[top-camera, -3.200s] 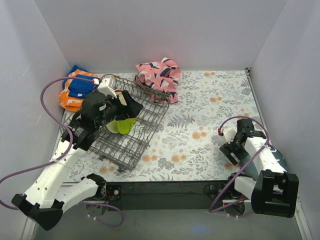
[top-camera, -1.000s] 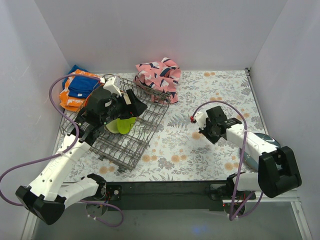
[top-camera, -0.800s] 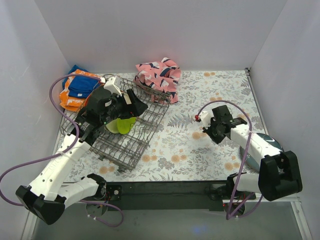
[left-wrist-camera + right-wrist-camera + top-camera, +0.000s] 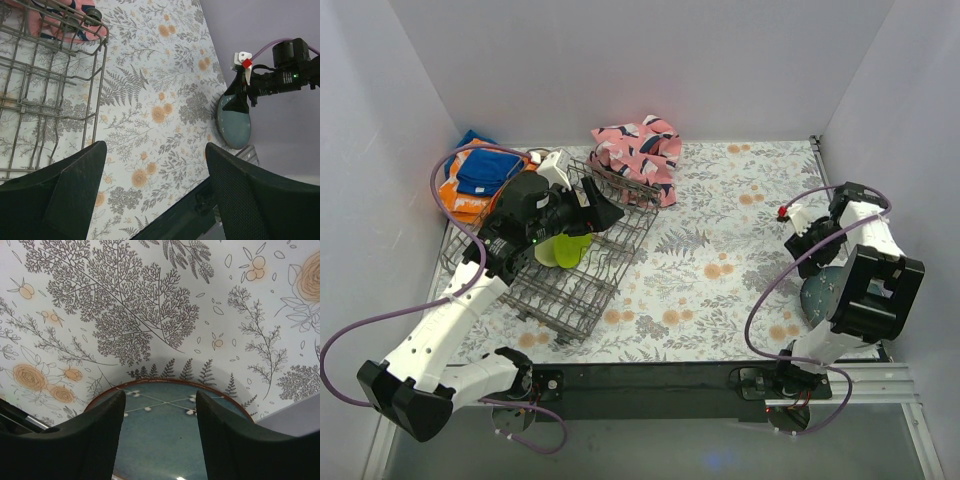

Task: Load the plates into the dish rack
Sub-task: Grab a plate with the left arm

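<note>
The grey wire dish rack [image 4: 575, 300] stands at the table's left and also shows in the left wrist view [image 4: 55, 85]. A lime green plate [image 4: 563, 250] leans among its tines. My left gripper [image 4: 603, 215] hovers over the rack's right side, open and empty [image 4: 155, 165]. A blue-green plate with a brown rim [image 4: 815, 298] lies flat near the right edge, partly hidden by my right arm. It also shows in the left wrist view [image 4: 234, 122] and the right wrist view [image 4: 165, 440]. My right gripper [image 4: 812, 236] is open just above its far rim [image 4: 160, 405], touching nothing.
A pink patterned cloth [image 4: 638, 150] lies behind the rack. Orange and blue cloths [image 4: 475, 175] sit in the back left corner. White walls close in the left, back and right sides. The right wall stands close beside the blue-green plate.
My right arm has shifted toward the back right, over the blue-green plate. My left gripper has shifted slightly right above the rack.
</note>
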`<action>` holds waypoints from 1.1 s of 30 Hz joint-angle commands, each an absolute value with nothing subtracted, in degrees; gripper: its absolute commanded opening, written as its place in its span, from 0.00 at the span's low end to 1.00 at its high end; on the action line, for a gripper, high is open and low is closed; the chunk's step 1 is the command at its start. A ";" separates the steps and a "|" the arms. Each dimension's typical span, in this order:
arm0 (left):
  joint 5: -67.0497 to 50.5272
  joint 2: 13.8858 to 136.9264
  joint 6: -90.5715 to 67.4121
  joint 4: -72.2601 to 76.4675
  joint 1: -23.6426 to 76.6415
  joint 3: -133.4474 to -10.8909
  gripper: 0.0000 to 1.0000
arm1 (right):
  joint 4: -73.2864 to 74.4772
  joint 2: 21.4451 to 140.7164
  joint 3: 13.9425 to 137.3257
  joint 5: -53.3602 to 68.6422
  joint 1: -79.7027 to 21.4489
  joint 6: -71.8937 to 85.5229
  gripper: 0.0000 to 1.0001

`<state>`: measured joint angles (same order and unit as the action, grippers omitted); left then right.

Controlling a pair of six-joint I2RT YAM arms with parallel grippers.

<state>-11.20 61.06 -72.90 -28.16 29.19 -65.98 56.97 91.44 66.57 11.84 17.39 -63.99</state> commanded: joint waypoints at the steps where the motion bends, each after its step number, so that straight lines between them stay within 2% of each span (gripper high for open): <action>1: -12.57 60.21 -72.69 -27.86 28.92 -65.48 0.79 | 63.63 94.65 71.62 9.94 18.89 -77.42 0.65; 11: -13.45 60.55 -73.56 -28.39 28.92 -65.92 0.79 | 61.52 99.93 77.87 2.64 22.32 -81.47 0.66; 14: -13.88 61.26 -73.92 -28.39 28.92 -66.00 0.79 | 61.35 100.20 76.65 0.97 23.64 -80.86 0.61; 23: -15.29 62.40 -74.62 -28.04 28.92 -66.09 0.79 | 57.31 94.93 63.12 2.11 25.22 -78.14 0.41; 33: -17.31 63.81 -75.85 -27.25 28.92 -66.45 0.79 | 51.95 90.97 51.70 6.85 24.09 -75.33 0.35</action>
